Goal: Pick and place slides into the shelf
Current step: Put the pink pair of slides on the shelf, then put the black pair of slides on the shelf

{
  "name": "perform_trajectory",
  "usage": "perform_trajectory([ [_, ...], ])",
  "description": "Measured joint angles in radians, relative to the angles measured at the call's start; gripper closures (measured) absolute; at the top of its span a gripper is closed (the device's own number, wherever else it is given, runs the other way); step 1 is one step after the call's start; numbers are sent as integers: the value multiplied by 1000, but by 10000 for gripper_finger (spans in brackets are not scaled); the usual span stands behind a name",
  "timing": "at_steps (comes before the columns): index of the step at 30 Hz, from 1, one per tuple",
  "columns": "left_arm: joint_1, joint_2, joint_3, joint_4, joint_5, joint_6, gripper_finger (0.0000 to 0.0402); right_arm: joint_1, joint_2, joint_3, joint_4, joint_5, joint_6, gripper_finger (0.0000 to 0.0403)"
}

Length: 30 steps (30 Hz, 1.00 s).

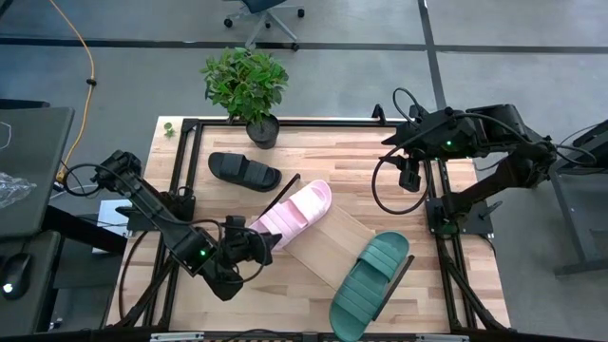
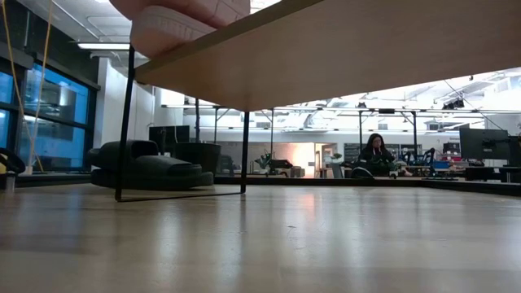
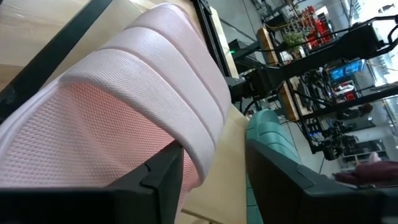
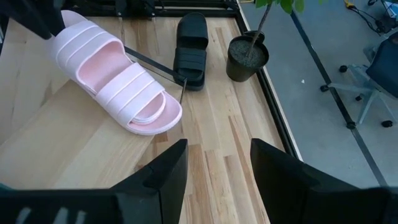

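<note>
The shelf (image 1: 332,249) — nearest the low camera — lies diagonally across the table (image 1: 380,152). The green slide (image 1: 370,283) lies on its near end, the pink slide (image 1: 294,215) on its far end, the black slide (image 1: 244,171) on the tabletop beside a potted plant (image 1: 247,87). The left gripper (image 1: 269,238) sits at the pink slide's toe, fingers spread. The right gripper (image 1: 410,178) waits over the table's far right edge — fingers spread, empty.
</note>
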Motion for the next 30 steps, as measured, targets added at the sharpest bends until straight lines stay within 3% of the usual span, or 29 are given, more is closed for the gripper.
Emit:
perform_trajectory([
  [8, -2, -28, 0, -4, 18, 26, 267, 0, 0, 0, 0, 0, -4, 236],
  [30, -42, -88, 0, -35, 52, 42, 268, 0, 0, 0, 0, 0, -15, 236],
])
